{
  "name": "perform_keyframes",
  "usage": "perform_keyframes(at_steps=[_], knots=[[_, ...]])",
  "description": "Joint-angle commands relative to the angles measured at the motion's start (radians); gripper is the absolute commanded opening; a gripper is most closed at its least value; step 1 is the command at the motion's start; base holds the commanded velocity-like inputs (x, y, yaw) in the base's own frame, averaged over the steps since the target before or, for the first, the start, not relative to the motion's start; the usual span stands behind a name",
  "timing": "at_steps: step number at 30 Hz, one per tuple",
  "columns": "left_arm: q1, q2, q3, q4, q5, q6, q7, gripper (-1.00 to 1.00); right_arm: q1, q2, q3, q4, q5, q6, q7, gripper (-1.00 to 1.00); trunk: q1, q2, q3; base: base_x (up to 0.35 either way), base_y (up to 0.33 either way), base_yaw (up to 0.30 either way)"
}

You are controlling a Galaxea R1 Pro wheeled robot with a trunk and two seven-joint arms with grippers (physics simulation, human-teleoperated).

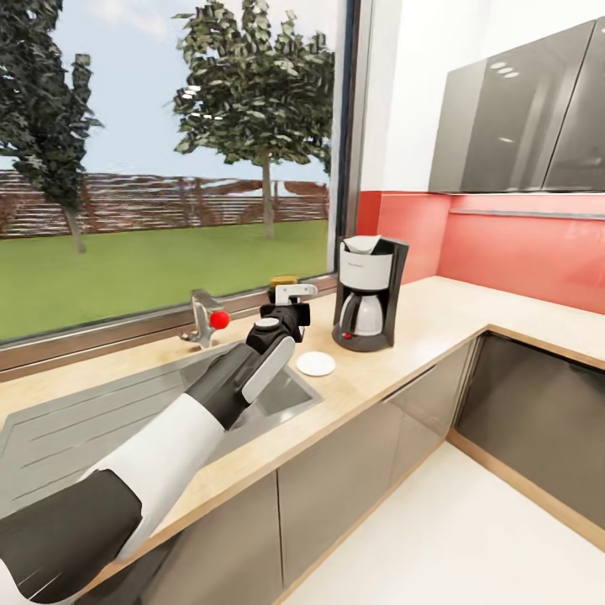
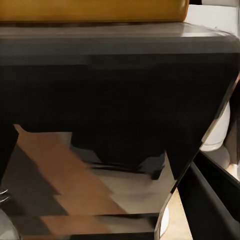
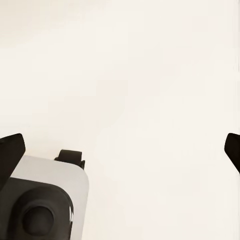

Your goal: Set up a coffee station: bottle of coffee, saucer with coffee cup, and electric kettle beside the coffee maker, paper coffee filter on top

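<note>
My left gripper (image 1: 286, 296) reaches over the sink and is shut on the bottle of coffee (image 1: 282, 280), whose yellow lid shows just above the fingers. In the left wrist view the dark jar (image 2: 115, 100) sits close up, with its yellow lid (image 2: 95, 9) at the edge. I cannot tell whether the jar rests on the kitchen countertop (image 1: 437, 323). To its right stands the coffee maker (image 1: 370, 294) with a white paper coffee filter (image 1: 362, 244) on top. The white saucer (image 1: 316, 363) lies bare on the counter between them. My right gripper (image 3: 120, 150) hangs open over pale floor.
A steel sink (image 1: 84, 428) with a red-knobbed faucet (image 1: 210, 319) lies under my left arm, in front of a large window. Glossy grey wall cabinets (image 1: 521, 118) hang over the counter's right-hand corner run. White floor (image 1: 437, 538) lies below the base cabinets.
</note>
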Motion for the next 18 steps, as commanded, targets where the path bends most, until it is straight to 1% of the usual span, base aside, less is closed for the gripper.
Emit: perform_keyframes(at_steps=[1, 8, 18], knots=[[-0.001, 0.000, -0.003, -0.001, 0.007, 0.002, 0.008, -1.00, -0.001, 0.000, 0.000, 0.001, 0.005, -0.003, 0.001, 1.00, 0.000, -0.001, -0.001, 0.069, -0.134, 0.000], [-0.001, 0.000, -0.003, -0.002, 0.007, 0.000, 0.009, -1.00, 0.000, -0.001, 0.000, 0.001, 0.005, -0.003, 0.001, 1.00, 0.000, -0.001, -0.001, 0.092, -0.115, 0.000], [-0.001, 0.000, -0.003, -0.003, 0.007, 0.000, 0.008, -1.00, 0.000, 0.000, -0.001, 0.001, 0.005, -0.004, 0.002, 1.00, 0.000, -0.001, -0.001, 0.038, -0.038, 0.000]])
